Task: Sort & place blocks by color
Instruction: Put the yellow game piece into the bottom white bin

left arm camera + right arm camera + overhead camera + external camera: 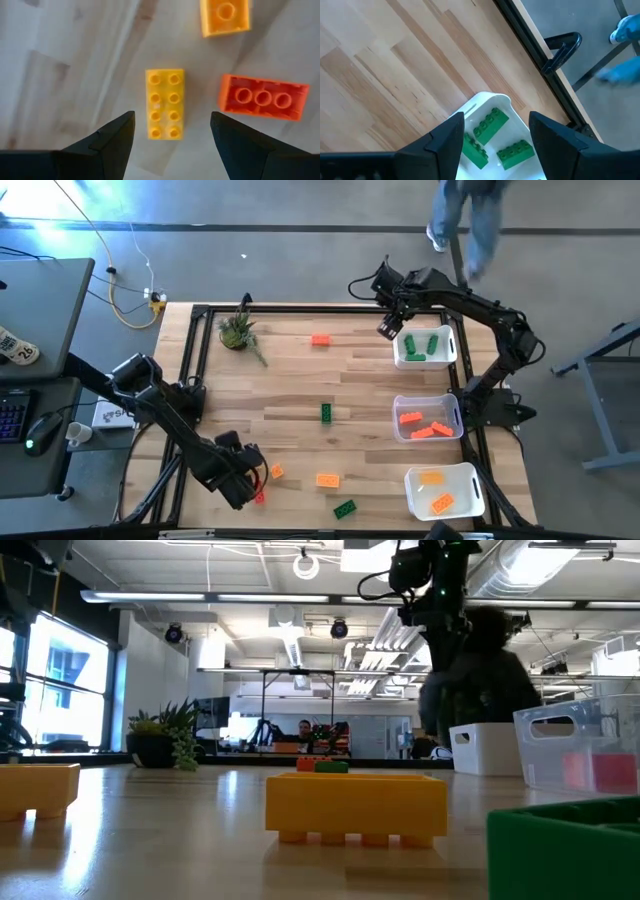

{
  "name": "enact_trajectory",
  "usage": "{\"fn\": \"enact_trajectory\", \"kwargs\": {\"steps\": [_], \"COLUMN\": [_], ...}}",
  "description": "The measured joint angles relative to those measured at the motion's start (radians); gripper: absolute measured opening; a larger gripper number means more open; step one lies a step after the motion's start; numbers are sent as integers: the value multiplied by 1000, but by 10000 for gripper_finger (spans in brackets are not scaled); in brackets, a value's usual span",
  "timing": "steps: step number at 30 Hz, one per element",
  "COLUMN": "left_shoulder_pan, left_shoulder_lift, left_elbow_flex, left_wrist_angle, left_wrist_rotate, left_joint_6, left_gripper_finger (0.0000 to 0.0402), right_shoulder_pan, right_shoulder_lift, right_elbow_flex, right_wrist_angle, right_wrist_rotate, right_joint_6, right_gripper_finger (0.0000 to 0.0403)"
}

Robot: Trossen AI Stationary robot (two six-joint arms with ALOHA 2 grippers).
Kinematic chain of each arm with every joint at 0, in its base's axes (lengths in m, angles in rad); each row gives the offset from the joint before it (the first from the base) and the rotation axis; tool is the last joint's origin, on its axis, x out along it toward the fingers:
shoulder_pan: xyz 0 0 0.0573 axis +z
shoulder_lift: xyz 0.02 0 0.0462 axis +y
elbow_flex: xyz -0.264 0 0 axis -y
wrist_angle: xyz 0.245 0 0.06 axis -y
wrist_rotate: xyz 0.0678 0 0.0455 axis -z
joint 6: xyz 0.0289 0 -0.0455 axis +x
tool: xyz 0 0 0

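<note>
My left gripper (pixel 250 478) points down near the table's front left, open. Its fingers (pixel 120 130) hover above a yellow brick (pixel 165 103) lying studs up on the wood, without touching it. A small orange block (pixel 225 16) and a red-orange brick (pixel 262 97) lie close by. My right gripper (pixel 495 142) hangs open and empty above the far-left corner of the far white bin (pixel 425 348), which holds three green bricks (pixel 491 124). More blocks lie loose: red-orange (pixel 320 339), green (pixel 326 412), yellow-orange (pixel 327 479), green (pixel 344 508).
Along the right edge stand a middle bin (pixel 427 420) with red-orange bricks and a near bin (pixel 445 492) with yellow-orange ones. A small potted plant (pixel 238 332) sits at the far left. A black frame (pixel 190 360) rims the table. A person walks beyond the far edge.
</note>
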Motion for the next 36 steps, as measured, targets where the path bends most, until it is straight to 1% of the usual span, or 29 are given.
{"fn": "enact_trajectory", "kwargs": {"steps": [4, 6, 8, 11, 14, 20, 24, 27, 31, 35, 36], "left_shoulder_pan": [-1, -1, 0, 1, 3, 29, 56, 71, 94, 118, 124], "left_shoulder_lift": [-7, -6, -6, -6, -7, -6, -8, -13, -13, -25, -29], "left_elbow_flex": [-62, -76, -83, -96, -132, -203, -236, -257, -260, -261, -262], "left_wrist_angle": [92, 80, 104, 117, 185, 218, 265, 292, 301, 308, 308], "left_wrist_rotate": [32, 38, 38, 44, 73, 78, 103, 110, 127, 155, 162], "left_joint_6": [-12, -23, -22, 2, 28, -24, -17, -15, 16, 89, 111], "left_gripper_finger": [247, 247, 247, 247, 247, 247, 242, 225, 179, 119, 110], "right_shoulder_pan": [4, 4, 4, 4, 4, 4, 4, 4, 4, 3, 4], "right_shoulder_lift": [0, 0, 0, 0, 0, 0, 0, 0, 0, 0, 0], "right_elbow_flex": [0, 0, 0, 0, 0, -1, -1, -1, -1, -1, -1], "right_wrist_angle": [0, 1, 1, 1, 6, 5, 4, 4, 4, 5, 6], "right_wrist_rotate": [-1, -1, -2, -2, -2, -2, -3, -16, -67, -172, -203], "right_joint_6": [1, 1, 1, 1, 1, -1, -1, -1, -1, -1, -1], "right_gripper_finger": [211, 211, 211, 211, 211, 211, 211, 211, 211, 211, 211]}}
